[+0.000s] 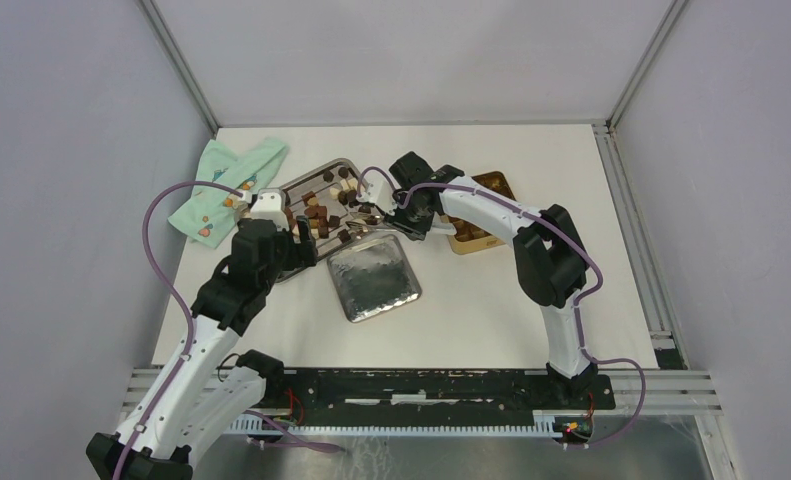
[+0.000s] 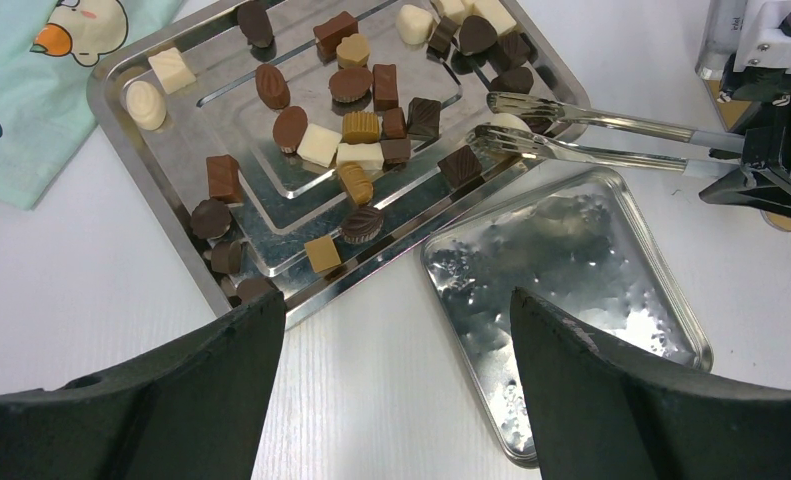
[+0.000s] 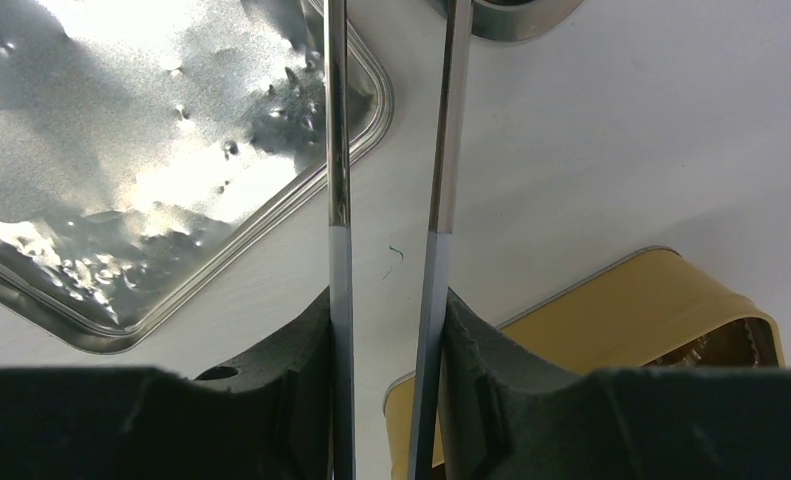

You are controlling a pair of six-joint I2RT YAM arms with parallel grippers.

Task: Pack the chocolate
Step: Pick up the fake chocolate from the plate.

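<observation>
- Right pincer [image 3: 386, 330] is clamped on the handles of the slim steel tongs [image 2: 571, 150], pressing the two arms toward each other. The tongs probably suit such small pieces better than its own broad fingers.
- The tong tips sit at the right end of the rectangular stainless-steel tray [image 2: 211, 110], on either side of a cream piece. Whether they pinch it I cannot tell.
- The chocolate [image 2: 361, 127], in dark, light-brown and cream bites, lies scattered across that tray.
- The gold square tin [image 3: 591, 320] waits at the lower right of the right wrist view, and little of its inside shows.
- The left pincer [image 2: 396, 330] hangs with its jaws wide apart over the tray's lower edge, holding nothing. It is likely just waiting.
- The square silver metal lid [image 2: 571, 260] lies just beside the tray, apparently set aside to leave the tin open.
- The white table [image 2: 71, 300] also carries a mint-green printed cloth [image 2: 21, 110] at upper left.
- Grey walls [image 1: 71, 150] with aluminium posts enclose the table.
</observation>
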